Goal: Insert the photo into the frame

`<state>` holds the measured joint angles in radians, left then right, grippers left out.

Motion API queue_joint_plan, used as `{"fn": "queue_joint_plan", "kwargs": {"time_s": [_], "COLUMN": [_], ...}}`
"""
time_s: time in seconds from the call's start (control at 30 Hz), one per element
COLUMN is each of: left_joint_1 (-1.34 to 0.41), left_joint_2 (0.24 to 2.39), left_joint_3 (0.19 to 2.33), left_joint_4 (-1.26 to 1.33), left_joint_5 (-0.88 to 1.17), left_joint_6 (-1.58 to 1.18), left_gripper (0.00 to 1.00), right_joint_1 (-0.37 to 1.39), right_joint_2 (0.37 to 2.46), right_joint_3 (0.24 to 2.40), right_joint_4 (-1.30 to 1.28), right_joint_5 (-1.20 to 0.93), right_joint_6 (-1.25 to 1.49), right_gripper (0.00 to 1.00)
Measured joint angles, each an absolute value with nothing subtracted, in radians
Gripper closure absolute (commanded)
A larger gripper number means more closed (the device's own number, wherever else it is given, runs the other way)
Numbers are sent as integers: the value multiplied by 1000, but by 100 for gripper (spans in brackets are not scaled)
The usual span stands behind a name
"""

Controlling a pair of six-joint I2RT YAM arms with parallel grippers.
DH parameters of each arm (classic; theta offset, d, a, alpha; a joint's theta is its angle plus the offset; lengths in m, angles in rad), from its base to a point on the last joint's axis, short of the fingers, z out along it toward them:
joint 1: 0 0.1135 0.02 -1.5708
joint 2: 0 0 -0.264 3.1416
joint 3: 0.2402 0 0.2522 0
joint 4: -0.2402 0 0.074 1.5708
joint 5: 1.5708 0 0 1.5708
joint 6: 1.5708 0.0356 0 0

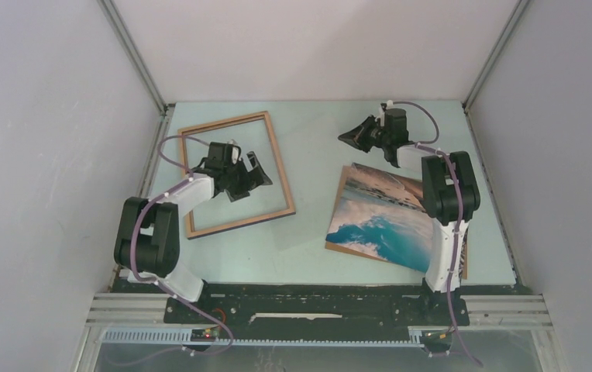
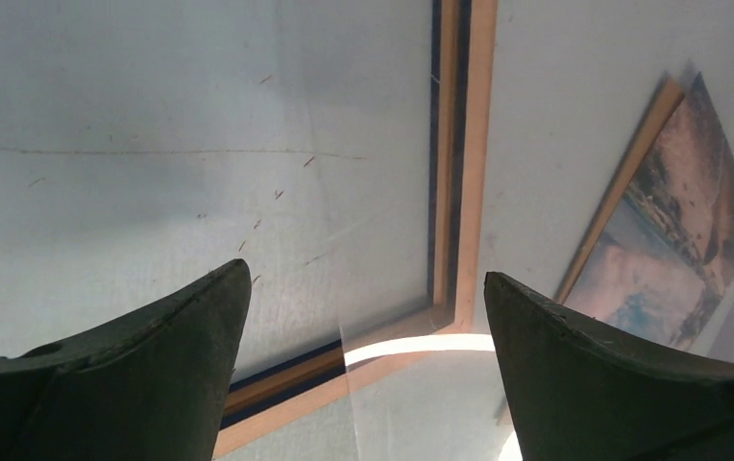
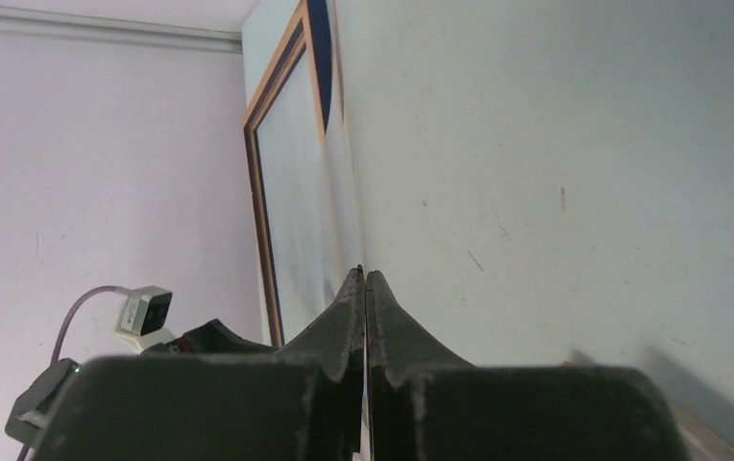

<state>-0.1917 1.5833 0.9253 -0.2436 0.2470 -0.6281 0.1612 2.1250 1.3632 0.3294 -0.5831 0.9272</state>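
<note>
nearest the arm bases, the photo [image 1: 374, 221] lies flat on the table [image 1: 316, 155], sea side up, on the right. its right end is hidden under the right arm's upper link. it is well apart from the frame [image 1: 242, 223] and turned at a different angle to it. a flat print gives fingers little edge to catch, so a pinch from above would likely push it along the table rather than lift it.

further out on the left, the frame lies brown face up. the left gripper [image 1: 260, 169] hangs over its inside, close to the right rail, jaws wide apart and holding nothing. its wrist view shows a frame corner between the fingers [image 2: 152, 384]. a careless descent could land a finger on the rail and skew or drag the frame.

farthest out, the right gripper [image 1: 345, 138] hovers past the photo's far edge, jaws pressed together on the edge of a thin clear sheet. it would have to open before any other grasp.

the frame looks only slightly larger than the photo, so a tilted approach could snag a corner on a rail.
</note>
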Motion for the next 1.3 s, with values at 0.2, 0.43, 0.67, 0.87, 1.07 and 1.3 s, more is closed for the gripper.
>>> {"fn": "queue_joint_plan", "kwargs": {"time_s": [0.2, 0.43, 0.67, 0.87, 1.07, 1.3], "left_joint_1": [-201, -305, -430, -438, -218, 194], "left_joint_2": [1647, 1658, 1653, 1619, 1409, 1308], "left_joint_3": [925, 855, 823, 829, 866, 894], "left_joint_4": [-189, -106, -43, -135, -342, -373], "left_joint_5": [321, 371, 438, 440, 337, 155], "left_joint_6": [-628, -658, -681, -636, -540, -575], "left_gripper": [0, 1, 2, 0, 0, 0], "right_joint_1": [173, 162, 123, 115, 124, 150], "right_joint_2": [2125, 2110, 2048, 2010, 2010, 2013], "right_joint_3": [1356, 1268, 1238, 1214, 1205, 1205], "right_joint_4": [357, 375, 364, 364, 368, 402], "right_joint_5": [-581, -558, -554, -566, -582, -583], "right_joint_6": [927, 897, 852, 826, 825, 841], "right_gripper": [100, 100, 100, 100, 100, 100]}}
